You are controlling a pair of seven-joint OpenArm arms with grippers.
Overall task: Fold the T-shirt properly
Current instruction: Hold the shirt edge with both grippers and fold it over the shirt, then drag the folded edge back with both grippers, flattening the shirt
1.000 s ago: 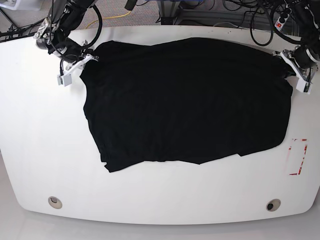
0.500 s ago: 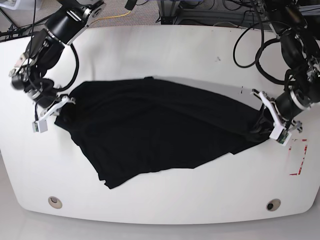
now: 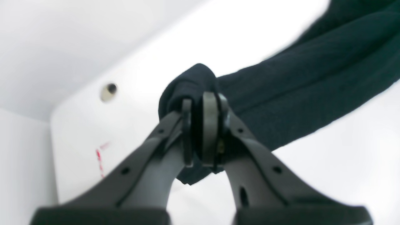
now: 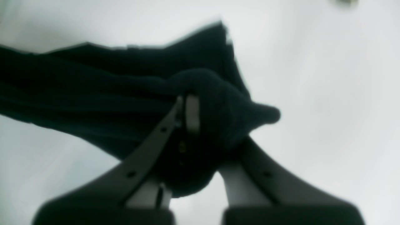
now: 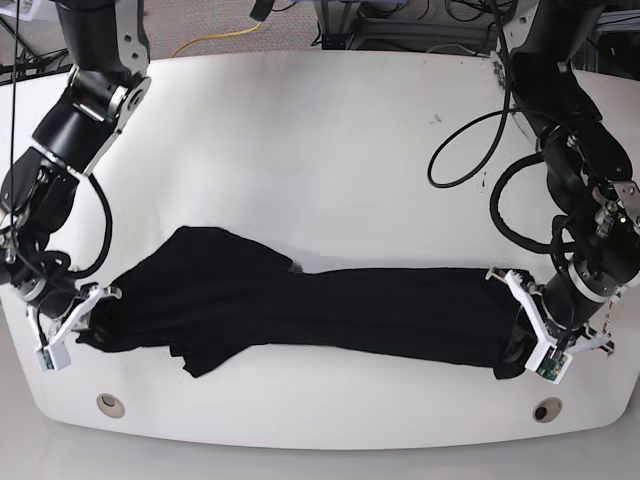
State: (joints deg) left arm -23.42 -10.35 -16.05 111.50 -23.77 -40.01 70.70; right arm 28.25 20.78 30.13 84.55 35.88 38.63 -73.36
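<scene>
We see the black T-shirt (image 5: 330,310) held up between our hands as a long, bunched band above the near part of the white worktop (image 5: 320,150), running almost from its one side edge to the other and stopping short of the front edge. Our left hand (image 5: 535,350), on the right side of the base view, is clamped on one end of the cloth near the worktop's front corner there; the left wrist view shows the two grey pads (image 3: 209,125) pressed together with a wad of dark fabric (image 3: 193,81) pinched between them and the rest of the shirt trailing away over the white surface. Our right hand (image 5: 70,335), on the left side of the base view, grips the other end near the opposite front corner; the right wrist view is blurred, yet it shows cloth (image 4: 212,93) bulging over and around the closed fingers (image 4: 192,112). The band is wider and more rumpled toward the right hand, with a flap reaching toward the middle of the worktop, and narrower toward the left hand. Two round holes sit in the worktop close to the front edge, one (image 5: 110,404) in front of the right hand's end and one (image 5: 546,410) just in front of the left hand. A red mark (image 3: 100,154) on the worktop shows in the left wrist view. Black cables (image 5: 480,130) loop off the left arm above the bare far part of the worktop, well apart from the shirt.
</scene>
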